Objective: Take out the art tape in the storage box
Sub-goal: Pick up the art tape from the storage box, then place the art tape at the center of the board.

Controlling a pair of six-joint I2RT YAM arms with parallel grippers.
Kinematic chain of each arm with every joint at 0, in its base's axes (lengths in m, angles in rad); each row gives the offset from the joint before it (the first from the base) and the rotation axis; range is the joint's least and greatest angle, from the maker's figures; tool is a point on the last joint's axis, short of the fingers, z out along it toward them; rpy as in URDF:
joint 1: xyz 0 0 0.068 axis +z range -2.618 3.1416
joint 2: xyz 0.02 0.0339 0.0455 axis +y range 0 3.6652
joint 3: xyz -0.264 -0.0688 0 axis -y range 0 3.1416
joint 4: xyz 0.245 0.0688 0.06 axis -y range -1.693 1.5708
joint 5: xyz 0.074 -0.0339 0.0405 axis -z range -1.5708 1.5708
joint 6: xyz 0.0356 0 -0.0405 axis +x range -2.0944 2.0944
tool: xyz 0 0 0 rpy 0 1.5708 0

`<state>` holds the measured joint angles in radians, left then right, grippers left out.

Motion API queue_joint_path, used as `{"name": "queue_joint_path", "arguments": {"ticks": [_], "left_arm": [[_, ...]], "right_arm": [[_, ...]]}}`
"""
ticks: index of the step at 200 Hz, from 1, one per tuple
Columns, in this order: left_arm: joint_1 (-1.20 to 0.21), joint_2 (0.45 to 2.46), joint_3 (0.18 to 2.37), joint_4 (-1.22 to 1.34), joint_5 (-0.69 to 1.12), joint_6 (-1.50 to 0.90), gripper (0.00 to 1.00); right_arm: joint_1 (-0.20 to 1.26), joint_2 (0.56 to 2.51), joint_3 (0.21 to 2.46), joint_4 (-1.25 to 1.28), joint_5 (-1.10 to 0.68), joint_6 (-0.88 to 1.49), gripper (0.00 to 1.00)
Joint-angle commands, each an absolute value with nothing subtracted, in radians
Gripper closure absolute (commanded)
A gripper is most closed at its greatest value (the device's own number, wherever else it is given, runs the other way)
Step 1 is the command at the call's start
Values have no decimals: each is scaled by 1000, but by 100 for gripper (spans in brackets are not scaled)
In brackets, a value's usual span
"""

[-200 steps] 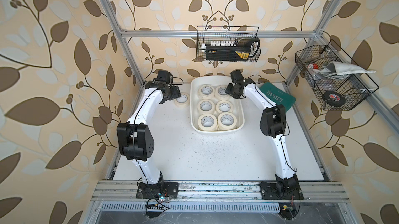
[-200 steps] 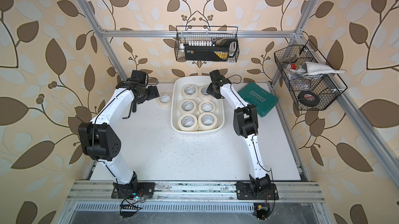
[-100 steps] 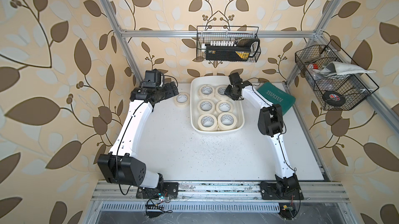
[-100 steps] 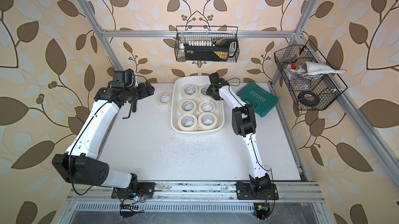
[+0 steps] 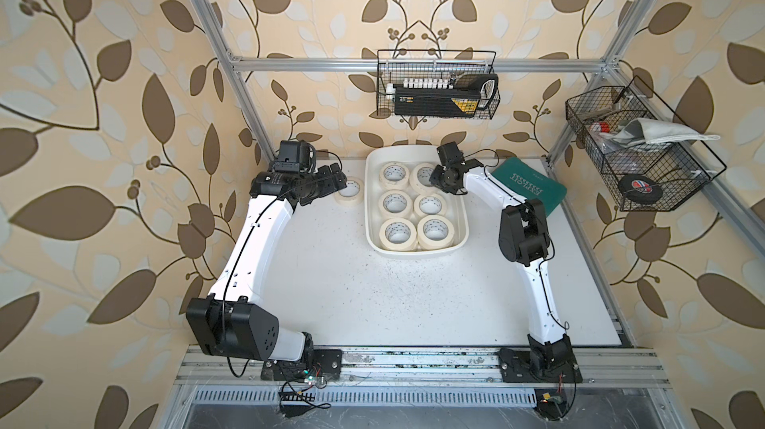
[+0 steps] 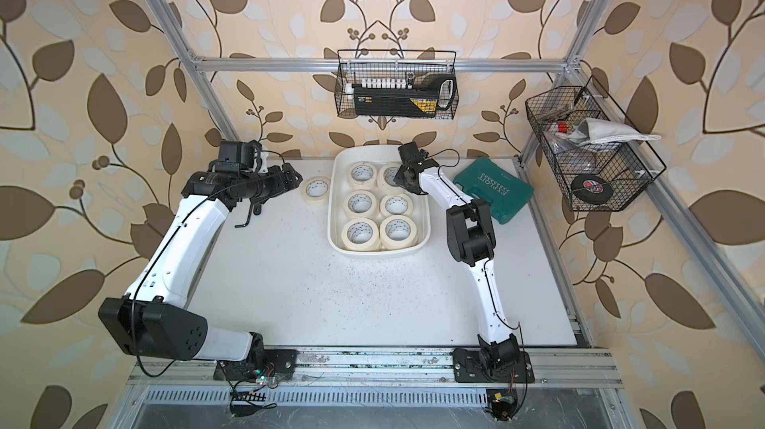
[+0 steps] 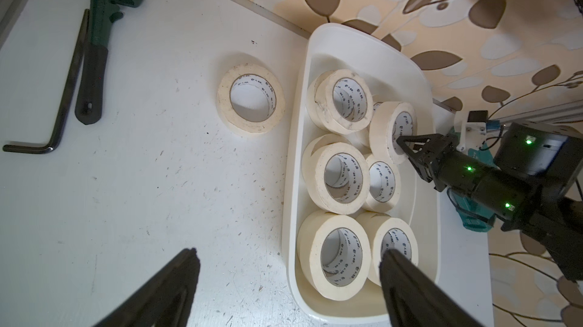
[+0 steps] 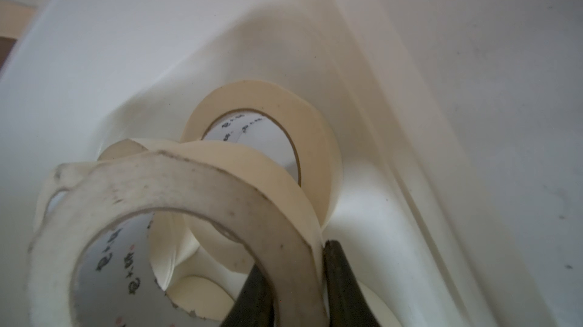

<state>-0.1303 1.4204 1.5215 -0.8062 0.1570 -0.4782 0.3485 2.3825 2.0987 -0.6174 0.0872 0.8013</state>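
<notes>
L side: left arm reaches forward from its base, elbow joint low near the base, long link sloping up to a roughly level wrist. The left gripper has jaws spread wide with nothing between them. R side: right arm has its lower link upright, elbow bent, forearm angled forward and inward, wrist tipped down. The right gripper is pinched on the wall of one art tape roll, one finger outside, the other inside the core.
</notes>
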Motion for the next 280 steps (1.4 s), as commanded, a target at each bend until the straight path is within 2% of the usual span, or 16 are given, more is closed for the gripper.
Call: {"name": "queue_joint_path", "arguments": {"ticks": [1, 20, 78, 134, 168, 250, 280], "left_arm": [[-126, 1402, 1521, -797, 230, -494, 7], [-126, 1403, 1509, -781, 268, -515, 5], [-160, 1410, 1543, -820, 312, -510, 5], [-321, 1434, 1661, -985, 149, -442, 6], [-427, 1496, 1705, -1014, 59, -437, 6], [-569, 1680, 1839, -1058, -82, -468, 5], [-589, 1770, 1898, -1100, -122, -470, 9]], "right_arm": [[378, 2281, 2056, -601, 87, 726, 98], [394, 2253, 2069, -610, 33, 661, 100], [459, 2137, 2041, -686, 84, 540, 100], [515, 1994, 1993, -811, 32, 448, 100], [551, 1943, 1956, -867, 66, 428, 100], [642, 1908, 1891, -892, 143, 442, 100], [652, 1917, 1884, -891, 138, 454, 100]]}}
